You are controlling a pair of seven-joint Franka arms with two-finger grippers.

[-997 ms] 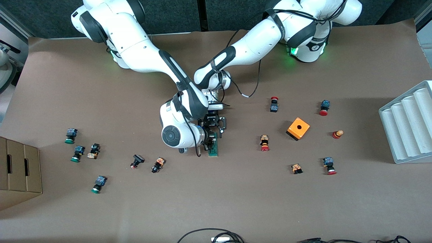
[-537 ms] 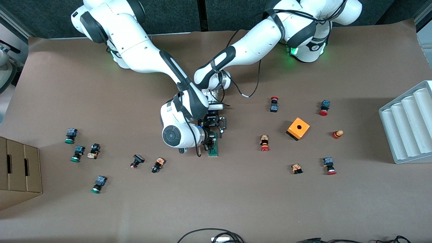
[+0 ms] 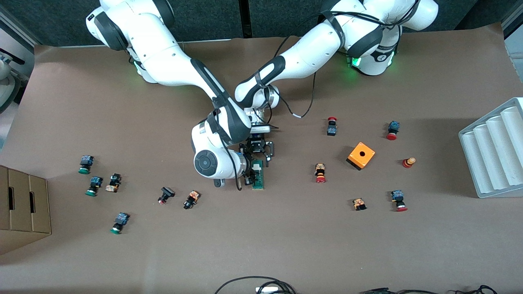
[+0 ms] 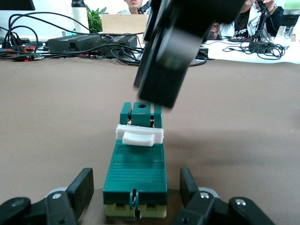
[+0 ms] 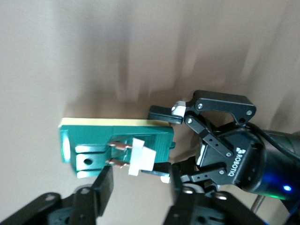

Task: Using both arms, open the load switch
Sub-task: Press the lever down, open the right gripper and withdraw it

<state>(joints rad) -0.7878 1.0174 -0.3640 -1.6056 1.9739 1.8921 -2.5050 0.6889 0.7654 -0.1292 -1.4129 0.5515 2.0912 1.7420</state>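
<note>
Both grippers at the load switch [image 3: 258, 174]

Left gripper [image 4: 136, 199] pinches the switch's end on the table; right gripper [image 5: 136, 185] hangs over its white lever [image 4: 139, 136], fingers spread.

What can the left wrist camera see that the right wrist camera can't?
Only the left wrist view shows the desks with cables and boxes past the table's edge. Only the right wrist view shows the left gripper from outside, its fingers clamping the load switch by its sides, plus two copper prongs. Both show the green switch, its white block, and the right gripper over the brown table.
</note>
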